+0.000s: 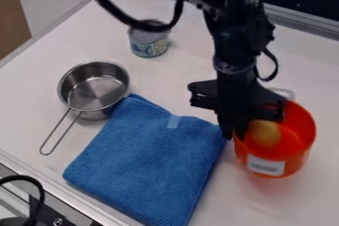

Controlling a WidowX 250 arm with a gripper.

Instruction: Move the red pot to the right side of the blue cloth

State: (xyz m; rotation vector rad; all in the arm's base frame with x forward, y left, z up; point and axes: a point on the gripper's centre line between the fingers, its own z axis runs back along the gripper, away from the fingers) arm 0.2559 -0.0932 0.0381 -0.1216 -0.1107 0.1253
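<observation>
Camera view: gripper (235, 130), at the rim; whether grasping or released, cannot tell. Red pot (293, 158), just right of gripper. Blue cloth (149, 158), below and left of it. Risk: pot tipping, should gripper snag the rim when lifting. Hidden: rim contact. Indistinct: yellowish item (263, 133) inside, partly behind gripper.

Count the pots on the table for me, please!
2: a silver pot with a long handle, by the upper-left part of the blue cloth, and a red pot beside the cloth's right edge, under the gripper.
</observation>
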